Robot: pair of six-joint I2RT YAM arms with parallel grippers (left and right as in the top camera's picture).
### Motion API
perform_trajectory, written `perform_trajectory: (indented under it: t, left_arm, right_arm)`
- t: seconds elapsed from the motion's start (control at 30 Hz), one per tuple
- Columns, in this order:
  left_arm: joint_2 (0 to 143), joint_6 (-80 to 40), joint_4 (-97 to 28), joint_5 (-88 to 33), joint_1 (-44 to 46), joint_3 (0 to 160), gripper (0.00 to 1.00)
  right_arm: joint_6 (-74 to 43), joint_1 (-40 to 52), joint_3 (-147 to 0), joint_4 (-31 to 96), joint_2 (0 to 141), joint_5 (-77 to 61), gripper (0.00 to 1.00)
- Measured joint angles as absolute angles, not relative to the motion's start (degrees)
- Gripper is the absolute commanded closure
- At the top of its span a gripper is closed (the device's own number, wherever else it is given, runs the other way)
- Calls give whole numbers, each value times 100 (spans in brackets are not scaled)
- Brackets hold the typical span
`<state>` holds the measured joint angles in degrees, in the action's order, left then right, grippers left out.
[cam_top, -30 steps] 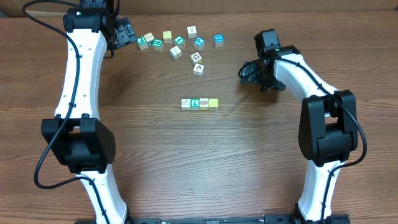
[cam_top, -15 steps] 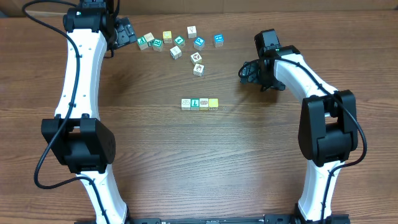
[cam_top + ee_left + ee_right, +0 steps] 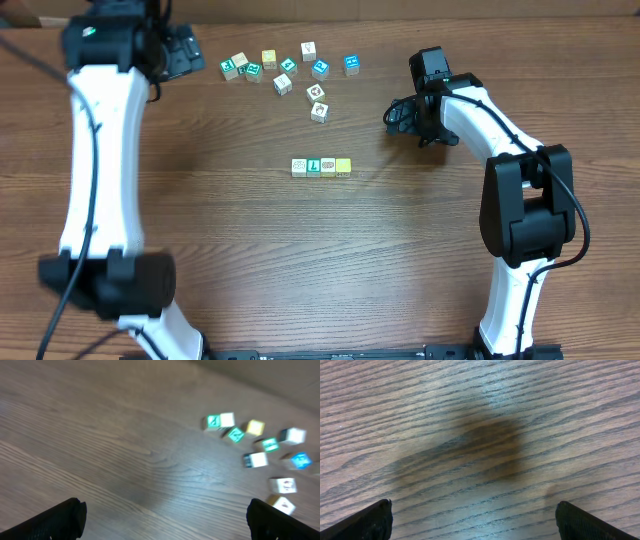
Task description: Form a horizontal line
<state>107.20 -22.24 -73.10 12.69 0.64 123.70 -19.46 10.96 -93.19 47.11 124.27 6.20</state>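
The horizontal line (image 3: 321,167) lies at the table's middle: a white cube, a teal-faced cube, a tan cube and a yellow cube (image 3: 343,166), touching side by side. My left gripper (image 3: 183,50) is at the far left, left of the loose cubes, well away from the row. In the left wrist view the left gripper (image 3: 165,527) is open over bare wood, the picture blurred. My right gripper (image 3: 398,115) hovers to the right of the row. The right wrist view shows the right gripper (image 3: 475,525) open, with only wood grain between its fingers.
Several loose white, teal and yellow cubes (image 3: 285,70) lie scattered along the far edge; they show as a blurred cluster of cubes (image 3: 260,450) in the left wrist view. Two of them (image 3: 318,103) sit nearer the row. The right gripper's shadow darkens the wood.
My left arm has swung to the left and its gripper has drawn away from the loose cubes. The right arm and the row of four have not moved.
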Motion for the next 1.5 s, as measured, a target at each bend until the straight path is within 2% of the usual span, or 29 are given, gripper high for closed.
perform_trajectory:
  t: [0.2, 0.6, 0.87, 1.5]
  left_arm:
    - [9789, -2209, -7024, 1199, 64, 11922, 0]
    - [8976, -2204, -4305, 607, 64, 8407, 0]
    - [8208, -2215, -2049, 502, 64, 6171, 0]
    - [6858, -2255, 2241, 469, 64, 2477, 0]
  right_arm:
    - [-1949, 1094, -9319, 4713, 12427, 617, 0]
    - [-1949, 1096, -9321, 4711, 12427, 620, 0]
    - [-1951, 1096, -9321, 4713, 12427, 622, 0]
    - [-1951, 1096, -9321, 4713, 12427, 620, 0]
